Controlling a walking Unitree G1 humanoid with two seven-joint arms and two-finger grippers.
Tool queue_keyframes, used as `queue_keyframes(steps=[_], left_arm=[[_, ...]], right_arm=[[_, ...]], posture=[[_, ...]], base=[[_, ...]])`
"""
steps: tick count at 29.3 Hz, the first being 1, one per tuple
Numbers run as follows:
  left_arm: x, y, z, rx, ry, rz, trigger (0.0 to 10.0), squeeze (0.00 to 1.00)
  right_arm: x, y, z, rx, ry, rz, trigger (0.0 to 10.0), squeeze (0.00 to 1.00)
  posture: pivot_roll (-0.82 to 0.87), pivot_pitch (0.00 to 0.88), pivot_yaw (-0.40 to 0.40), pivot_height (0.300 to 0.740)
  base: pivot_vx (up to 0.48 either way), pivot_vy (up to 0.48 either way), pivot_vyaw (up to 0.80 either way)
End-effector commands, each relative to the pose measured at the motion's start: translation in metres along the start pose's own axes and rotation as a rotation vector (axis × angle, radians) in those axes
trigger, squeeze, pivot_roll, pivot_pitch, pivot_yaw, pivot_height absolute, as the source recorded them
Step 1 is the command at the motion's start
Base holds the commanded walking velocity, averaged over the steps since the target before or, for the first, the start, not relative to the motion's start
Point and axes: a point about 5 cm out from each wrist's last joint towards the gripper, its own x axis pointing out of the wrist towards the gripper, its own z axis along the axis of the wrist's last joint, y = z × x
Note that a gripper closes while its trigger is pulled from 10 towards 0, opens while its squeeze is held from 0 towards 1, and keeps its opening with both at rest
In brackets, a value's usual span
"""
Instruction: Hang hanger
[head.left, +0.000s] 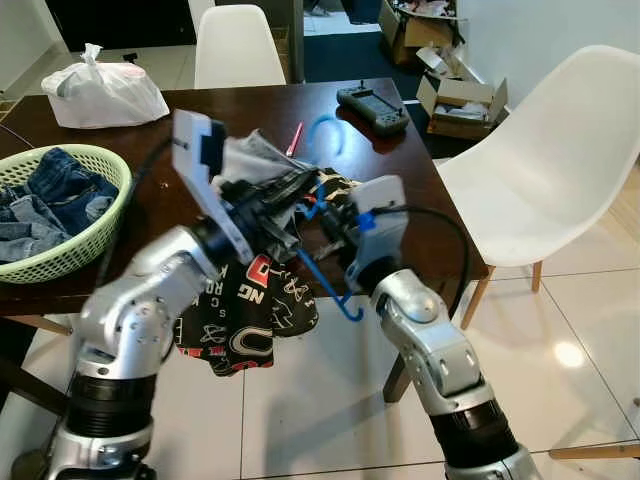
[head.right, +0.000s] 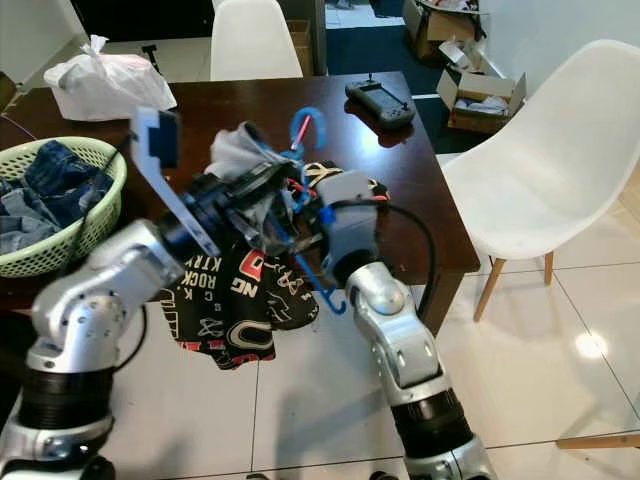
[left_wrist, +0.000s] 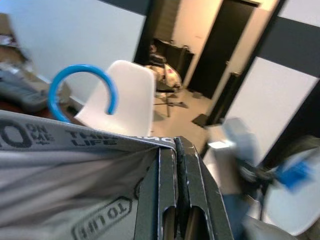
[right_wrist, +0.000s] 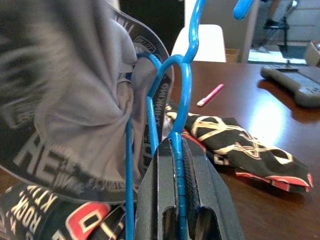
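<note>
A blue wire hanger (head.left: 325, 270) is held up over the front edge of the dark table (head.left: 420, 180), its hook (head.right: 303, 128) curling upward. My right gripper (right_wrist: 178, 150) is shut on the hanger's blue wire. A grey garment (head.right: 240, 155) with a printed waistband is bunched around the hanger's upper part, and my left gripper (left_wrist: 176, 165) is shut on that waistband. Below both arms a black printed garment (head.left: 245, 310) droops off the table edge.
A green basket (head.left: 85, 240) of jeans sits at the table's left. A white plastic bag (head.left: 100, 90), a pink pen (head.left: 296, 138) and a black controller (head.left: 373, 105) lie further back. White chairs stand behind the table (head.left: 238, 45) and at the right (head.left: 545, 160).
</note>
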Motion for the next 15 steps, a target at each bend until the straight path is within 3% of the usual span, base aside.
queue_keyframes(steps=[1, 10, 15], left_arm=[[0.003, -0.013, -0.002, -0.022, -0.007, -0.075, 10.0, 0.0], [0.005, -0.018, -0.002, -0.039, -0.014, -0.092, 10.0, 0.0], [0.005, -0.02, -0.001, -0.042, -0.021, -0.095, 10.0, 0.0]], right_arm=[[0.003, -0.008, 0.001, 0.064, -0.009, -0.057, 0.0, 0.0], [0.003, -0.027, 0.01, 0.226, -0.082, -0.156, 0.0, 0.0], [0.003, -0.028, 0.01, 0.234, -0.084, -0.166, 0.0, 0.0]], posture=[[0.07, 0.159, 0.033, 0.74], [0.07, 0.159, 0.033, 0.74], [0.07, 0.159, 0.032, 0.74]], base=[[0.0, 0.0, 0.0], [0.0, 0.0, 0.0], [0.0, 0.0, 0.0]])
